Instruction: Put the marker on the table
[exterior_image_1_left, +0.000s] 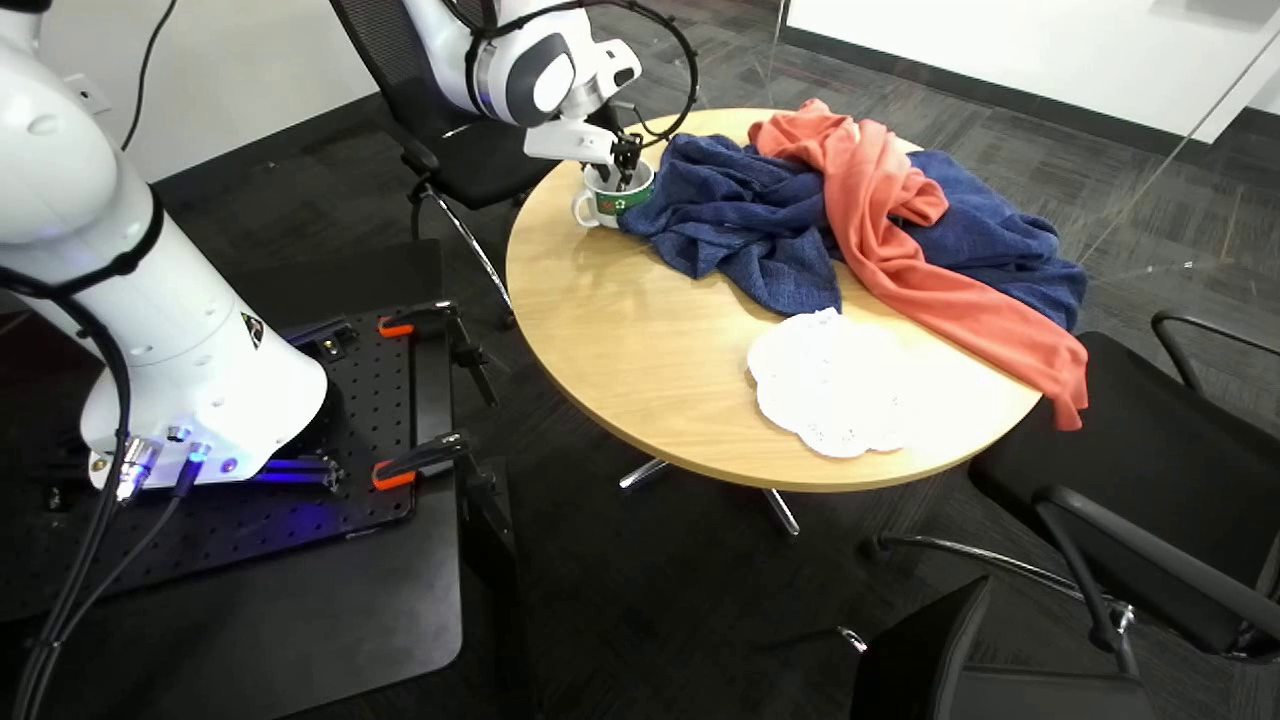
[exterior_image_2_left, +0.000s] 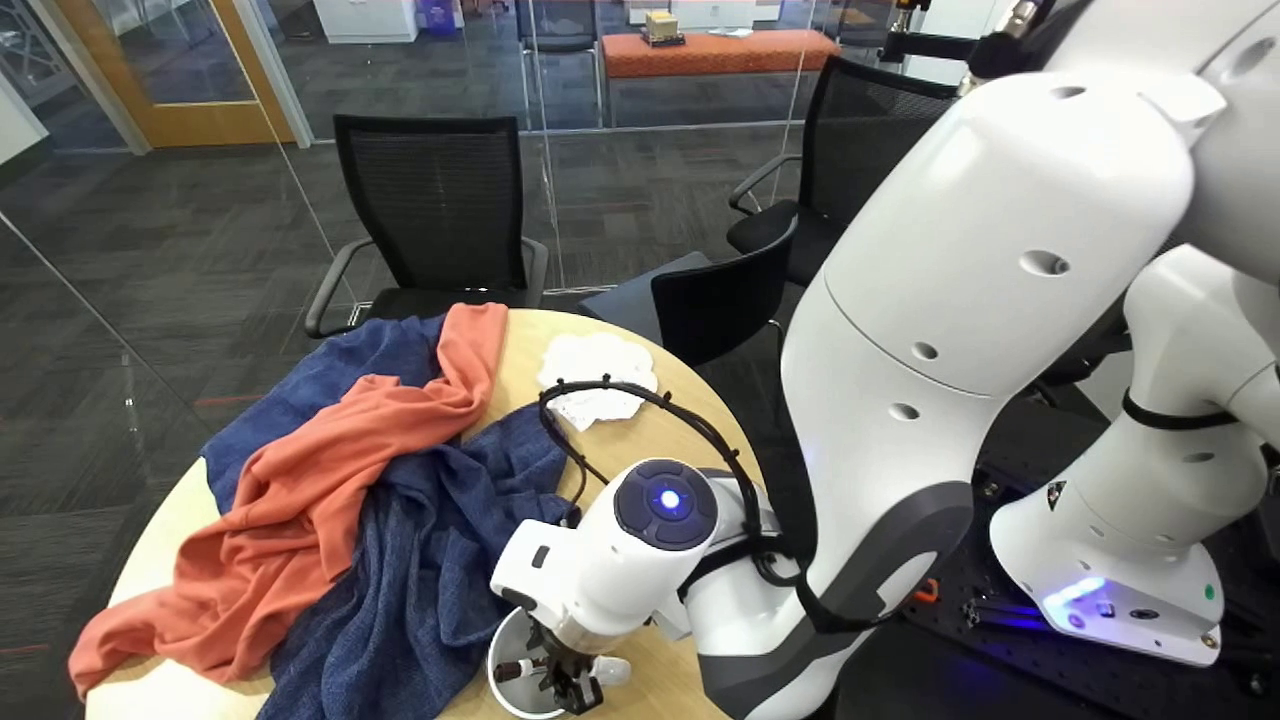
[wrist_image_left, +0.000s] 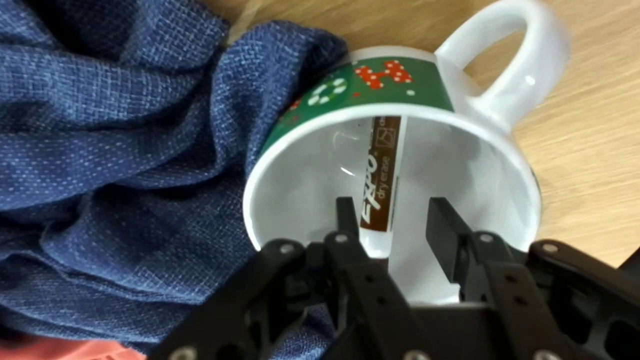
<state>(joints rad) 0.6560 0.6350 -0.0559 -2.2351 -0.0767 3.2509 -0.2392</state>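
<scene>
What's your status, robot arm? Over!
Gripper open at mouth of mug. Marker inside mug, not clamped. Possibly in the way: mug's wall, blue cloth bunched alongside.

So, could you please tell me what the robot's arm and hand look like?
The arm is smooth, rounded and glossy white, with dark grey bands. A black cable loops out at the wrist, and black straps circle the arm. A dark round disc carries a glowing bluish-white light. The hand is mostly black, with two slim fingers and small round bolt heads.
</scene>
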